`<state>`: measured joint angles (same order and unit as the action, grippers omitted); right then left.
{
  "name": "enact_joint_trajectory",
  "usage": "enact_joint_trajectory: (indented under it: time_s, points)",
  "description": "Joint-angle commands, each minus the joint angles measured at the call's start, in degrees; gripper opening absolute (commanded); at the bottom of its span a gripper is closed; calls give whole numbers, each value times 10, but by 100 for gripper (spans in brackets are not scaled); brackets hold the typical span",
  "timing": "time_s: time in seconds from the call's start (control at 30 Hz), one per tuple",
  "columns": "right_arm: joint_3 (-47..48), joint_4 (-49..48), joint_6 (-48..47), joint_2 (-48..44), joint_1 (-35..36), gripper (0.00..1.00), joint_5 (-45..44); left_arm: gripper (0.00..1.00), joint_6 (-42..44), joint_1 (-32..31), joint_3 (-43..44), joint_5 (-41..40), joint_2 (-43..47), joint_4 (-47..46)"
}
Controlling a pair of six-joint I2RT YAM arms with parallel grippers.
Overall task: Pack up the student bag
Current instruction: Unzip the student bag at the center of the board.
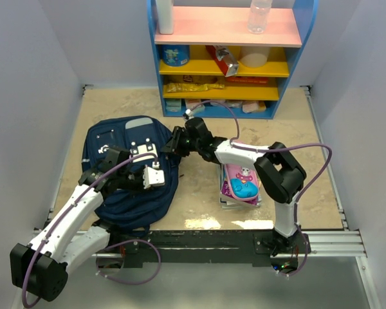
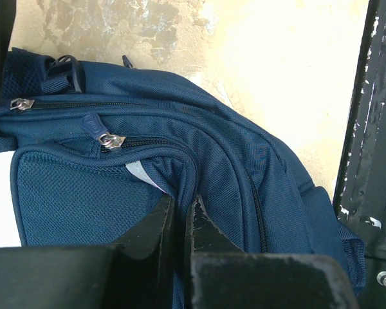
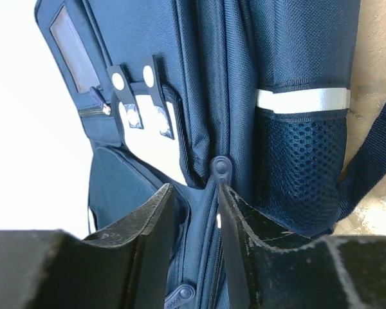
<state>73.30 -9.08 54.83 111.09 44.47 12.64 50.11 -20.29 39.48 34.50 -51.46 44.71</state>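
Note:
The student bag (image 1: 125,167), a navy blue backpack, lies flat on the left half of the table. My left gripper (image 1: 156,177) rests on its right part. In the left wrist view the bag (image 2: 244,161) fills the lower left and middle of the frame and my left gripper (image 2: 182,209) is shut on a fold of its fabric below a zip pull (image 2: 111,141). My right gripper (image 1: 175,143) is at the bag's far right edge. In the right wrist view my right gripper (image 3: 196,190) has its jaws narrowly apart, clamped round the zip ridge of the bag (image 3: 206,77), just below a zip pull (image 3: 220,168).
A pink pencil case (image 1: 243,183) lies on a stack of books right of the bag, under the right arm. A blue and yellow shelf (image 1: 225,61) with snacks and bottles stands at the back. A black rail (image 1: 244,238) runs along the near edge.

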Motion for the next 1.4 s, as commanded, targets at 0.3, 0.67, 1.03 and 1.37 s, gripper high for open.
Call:
enact_joint_trajectory:
  time_s: [0.3, 0.67, 1.03, 1.37]
  points:
    - [40, 59, -55, 23, 19, 33, -66, 0, 1, -3, 3, 41, 20, -19]
    - [105, 137, -133, 45, 35, 4, -134, 0, -5, -3, 10, 46, 21, -24]
    - [71, 156, -170, -24, 34, 0, -177, 0, -25, -3, 19, 38, 11, -47]
    - [78, 137, -211, -18, 45, 47, -154, 0, -27, -4, 20, 44, 5, -54]
